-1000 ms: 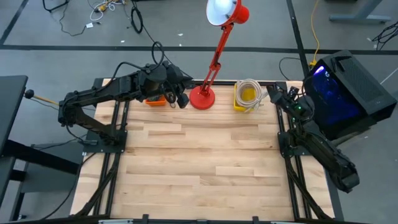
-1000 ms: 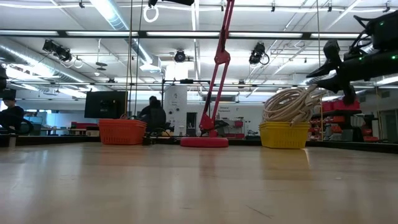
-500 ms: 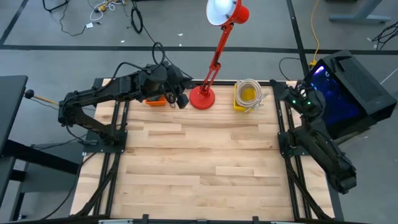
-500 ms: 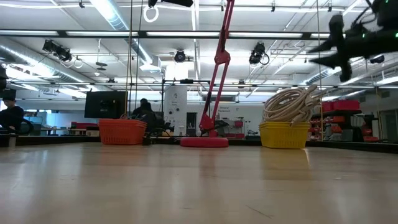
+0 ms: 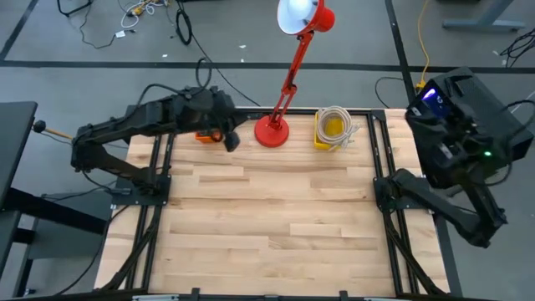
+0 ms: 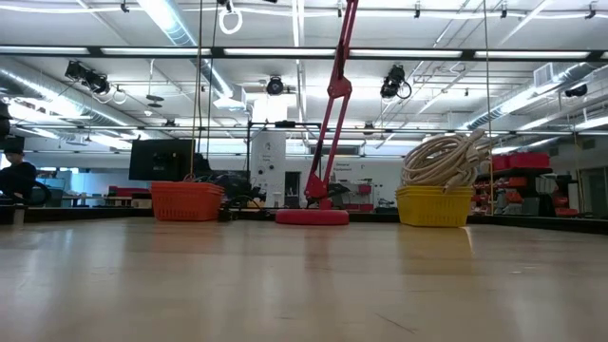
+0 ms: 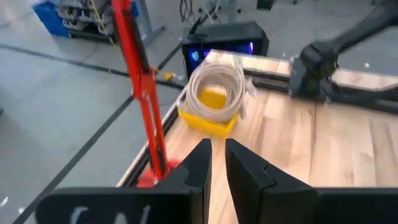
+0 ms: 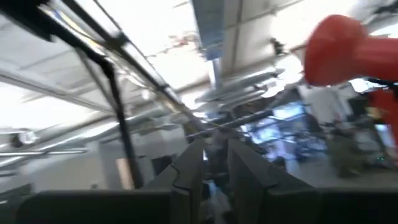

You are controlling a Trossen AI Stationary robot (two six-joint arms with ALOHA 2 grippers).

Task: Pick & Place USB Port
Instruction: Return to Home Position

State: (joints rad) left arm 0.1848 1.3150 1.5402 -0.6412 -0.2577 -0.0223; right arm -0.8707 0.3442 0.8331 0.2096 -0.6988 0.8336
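No USB port shows in any view. My left gripper hangs over the table's far left, between the orange basket and the red lamp's base. Its fingers are shut and empty. A yellow basket holding a coiled pale cable stands to the right of the lamp. My right arm is raised high beyond the table's right edge. Its gripper points up at the ceiling, shut and empty.
The red desk lamp's stem slants up over the far edge, and its white shade lies beyond the table. A dark computer case with blue light stands off the right edge. The wooden tabletop spreads toward the near edge.
My right arm has swung up and away from the yellow basket, out past the table's right edge. Its gripper has tipped up toward the ceiling and has left the low view. My left gripper has shifted a little toward the table's left and near edges.
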